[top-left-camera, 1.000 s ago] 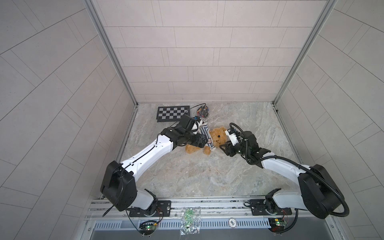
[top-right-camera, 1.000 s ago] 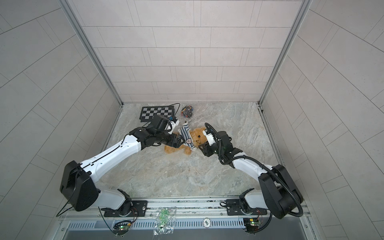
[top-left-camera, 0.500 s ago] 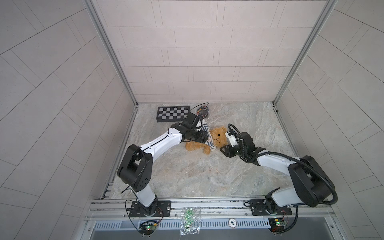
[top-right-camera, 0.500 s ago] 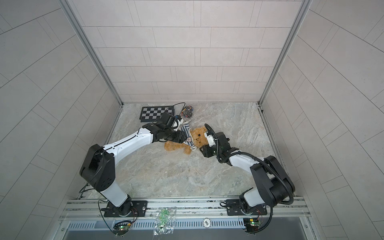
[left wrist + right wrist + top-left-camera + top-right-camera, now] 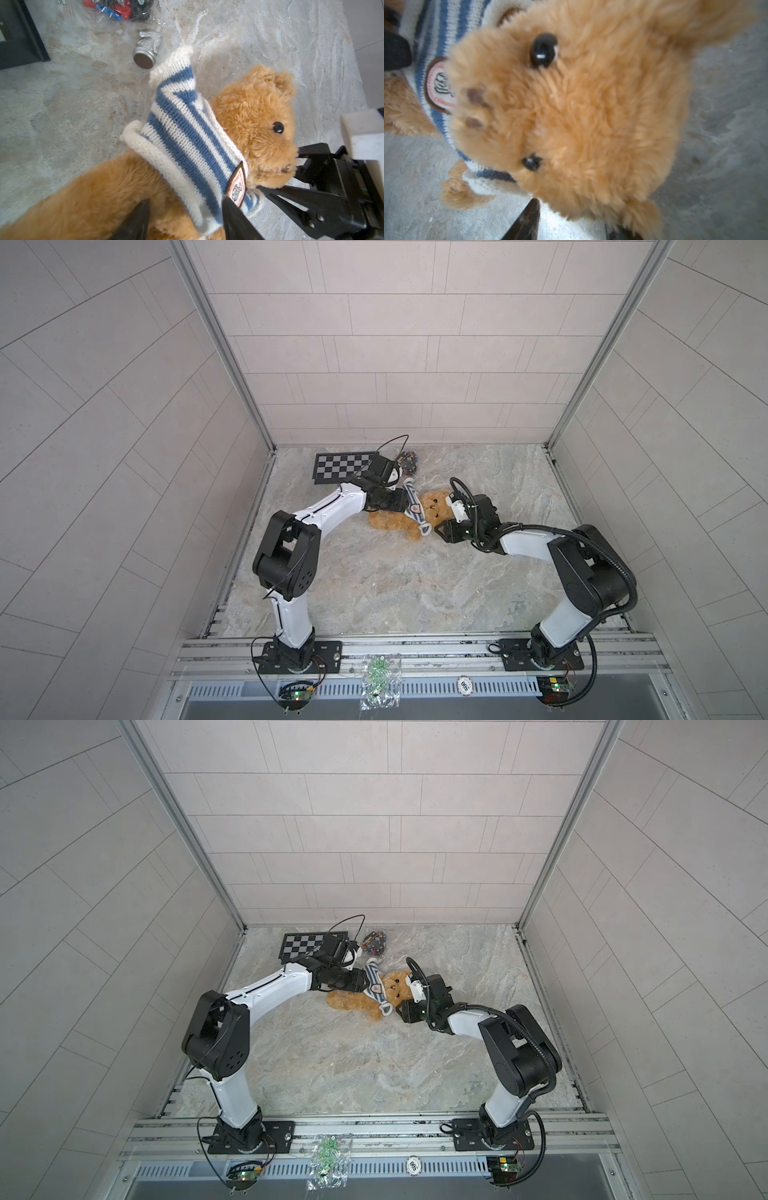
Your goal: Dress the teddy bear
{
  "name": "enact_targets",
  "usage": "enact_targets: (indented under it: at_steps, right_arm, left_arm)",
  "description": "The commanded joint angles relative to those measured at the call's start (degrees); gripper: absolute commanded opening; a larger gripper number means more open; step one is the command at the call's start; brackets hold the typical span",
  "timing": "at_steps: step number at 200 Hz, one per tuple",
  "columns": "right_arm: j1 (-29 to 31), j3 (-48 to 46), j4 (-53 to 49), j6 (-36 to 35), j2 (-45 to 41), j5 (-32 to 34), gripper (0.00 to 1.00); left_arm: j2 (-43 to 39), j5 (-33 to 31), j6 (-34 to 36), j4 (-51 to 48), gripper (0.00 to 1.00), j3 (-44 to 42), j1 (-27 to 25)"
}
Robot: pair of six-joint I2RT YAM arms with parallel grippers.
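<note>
The teddy bear (image 5: 392, 521) (image 5: 353, 1001) lies on the marble floor with its head toward my right arm. A blue-and-white striped shirt (image 5: 413, 509) (image 5: 182, 133) sits bunched around its neck and chest, one sleeve sticking up. My left gripper (image 5: 401, 506) (image 5: 186, 204) is over the bear's chest, one finger on fur and one at the shirt hem by the patch (image 5: 236, 187). Whether it squeezes is unclear. My right gripper (image 5: 439, 529) (image 5: 573, 216) is open at the bear's head (image 5: 571, 104), floor showing between its fingers.
A checkerboard (image 5: 340, 466) lies at the back left, with a clear bag of small parts (image 5: 408, 456) (image 5: 116, 10) beside it. A silver chess knight (image 5: 147, 47) lies near the shirt sleeve. Another parts bag (image 5: 378, 672) rests on the front rail. Tiled walls close in three sides.
Both arms have moved their elbows inward while the grippers stayed at the bear. The left jaws have narrowed around the bear's chest. Bear and shirt have hardly shifted.
</note>
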Motion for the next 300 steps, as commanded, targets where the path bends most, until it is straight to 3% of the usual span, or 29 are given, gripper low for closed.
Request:
enact_targets:
  at_steps: [1, 34, 71, 126, 179, 206, 244, 300]
  right_arm:
    - [-0.1, 0.9, 2.0, 0.4, 1.2, -0.8, 0.48]
    - [0.0, 0.7, 4.8, 0.6, 2.2, -2.4, 0.3]
    - [1.2, 1.7, -0.1, -2.4, 0.4, -4.6, 0.0]
    - [8.3, -3.4, -8.3, -2.4, -14.7, -0.7, 0.0]
    - [14.5, -9.1, -9.8, 5.8, -27.7, 2.5, 0.0]
    - [16.5, -9.5, -12.4, 9.7, -31.7, 2.1, 0.0]
    - [16.1, -11.4, -13.2, 11.4, -33.7, 2.8, 0.0]
    - [15.8, -12.0, -14.0, 13.0, -29.6, 5.0, 0.0]
  left_arm:
    - [2.1, -1.3, 0.7, -0.8, 0.57, 1.6, 0.4]
    - [3.0, -1.2, 0.8, -0.5, 0.56, 1.9, 0.6]
    - [1.5, -0.7, 1.0, -0.7, 0.56, 0.9, 0.6]
    - [-4.1, 0.4, 1.0, 0.2, 0.57, -4.3, 1.0]
    - [-14.3, 3.7, -2.4, 4.4, 0.59, -15.9, 0.3]
    - [-20.9, 0.1, -1.4, 2.0, 0.6, -22.0, -4.0]
    - [-25.7, -0.5, -3.1, 3.8, 0.61, -26.8, -4.6]
    - [-23.3, 0.3, -3.6, 7.1, 0.62, -26.8, -5.7]
